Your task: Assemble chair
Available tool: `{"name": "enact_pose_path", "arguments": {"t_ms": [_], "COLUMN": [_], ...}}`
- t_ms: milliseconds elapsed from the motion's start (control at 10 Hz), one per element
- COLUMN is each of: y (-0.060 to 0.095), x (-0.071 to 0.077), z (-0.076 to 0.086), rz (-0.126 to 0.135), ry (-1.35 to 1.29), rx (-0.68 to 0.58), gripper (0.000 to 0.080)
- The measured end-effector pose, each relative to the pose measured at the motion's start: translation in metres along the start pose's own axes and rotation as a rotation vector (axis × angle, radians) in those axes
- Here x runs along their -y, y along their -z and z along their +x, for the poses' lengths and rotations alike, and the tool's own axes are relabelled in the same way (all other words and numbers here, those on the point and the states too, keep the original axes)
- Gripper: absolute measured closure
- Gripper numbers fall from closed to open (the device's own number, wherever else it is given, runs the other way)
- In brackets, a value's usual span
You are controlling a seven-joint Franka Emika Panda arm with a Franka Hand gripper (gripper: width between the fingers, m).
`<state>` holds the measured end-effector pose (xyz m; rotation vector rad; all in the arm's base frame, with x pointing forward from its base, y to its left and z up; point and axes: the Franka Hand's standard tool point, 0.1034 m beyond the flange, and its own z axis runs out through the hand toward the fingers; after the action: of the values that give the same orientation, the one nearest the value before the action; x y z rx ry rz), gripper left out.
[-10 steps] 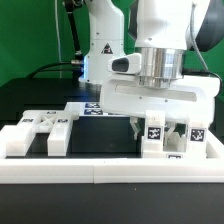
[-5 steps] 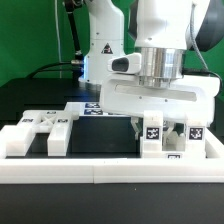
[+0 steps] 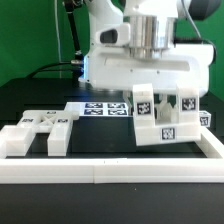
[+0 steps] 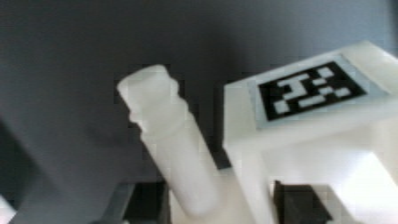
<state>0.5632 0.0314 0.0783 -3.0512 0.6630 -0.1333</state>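
Gripper [image 3: 163, 103] clamped on tagged white chair part [image 3: 166, 128] | exterior view alone: loose white part [image 3: 20, 138] lying at its left | wrist view alone: rounded post [image 4: 178, 130]

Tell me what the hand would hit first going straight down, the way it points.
Probably the black table, through the tagged white chair part held in the hand; nothing else seems to lie beneath, though depth is unclear.

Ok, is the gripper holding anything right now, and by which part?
Yes: a white tagged chair part. The gripper grips it from above at its top, by its left tagged upright; the exact contact is hidden.
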Motion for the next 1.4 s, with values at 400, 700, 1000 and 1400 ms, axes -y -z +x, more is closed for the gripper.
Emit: {"name": "enact_pose_path", "arguments": {"t_ms": [400,700,1000,1400], "y": [0.0,0.006,0.012,0.009], "x": [-0.007,-0.023,-0.032,-0.051], "z": [-0.005,-0.008,-0.008,-0.015], "rz": [-0.018,-0.053,-0.09,-0.149], "ry": [-0.001,-0.021,-0.041,-0.067], "rx": [0.08,0.309,0.496,0.733], "gripper": [0.0518,0.0519,0.0519,0.0519]}}
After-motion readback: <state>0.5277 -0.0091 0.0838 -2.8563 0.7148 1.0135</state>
